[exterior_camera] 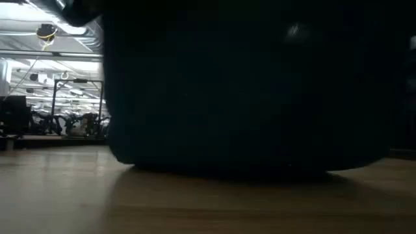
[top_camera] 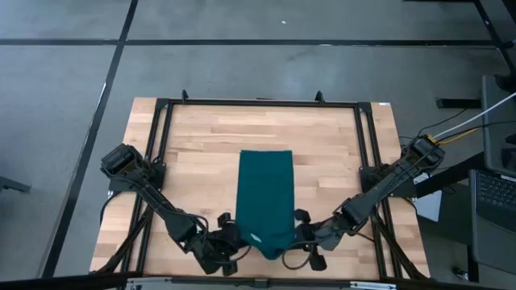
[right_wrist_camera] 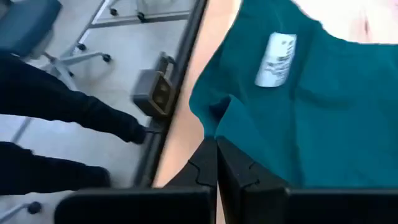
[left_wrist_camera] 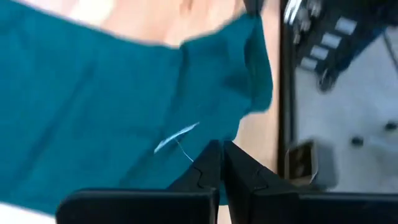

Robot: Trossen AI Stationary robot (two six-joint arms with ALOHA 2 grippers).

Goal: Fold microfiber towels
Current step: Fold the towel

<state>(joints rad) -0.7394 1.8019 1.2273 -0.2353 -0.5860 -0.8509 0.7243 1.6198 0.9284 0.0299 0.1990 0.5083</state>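
Towel [top_camera: 264, 197], dark teal, lies as a long narrow strip down the middle of the wooden table [top_camera: 193, 153], already halved lengthwise by the look of it. Its far end rests flat toward the table's centre; its near end is lifted at the table's front edge. Left gripper [top_camera: 234, 239] sits at the left near corner of the towel, right gripper [top_camera: 300, 239] at the right near corner, the two arms mirrored either side. Left wrist view: jaws pressed together, teal cloth pinched at the fingertips [left_wrist_camera: 214, 163], cloth bunched and draped beyond. Right wrist view: same, fingers [right_wrist_camera: 211, 163] closed on the towel's edge, white tag [right_wrist_camera: 277, 60] facing up a little way in from that edge. Holding both near corners at once lets the edge, though it sags between them, be carried over the far end in one go — judged the start of the second, crosswise fold. Low view is almost wholly blocked by the dark hanging cloth. A person's dark-trousered legs show off the table beyond the right gripper.
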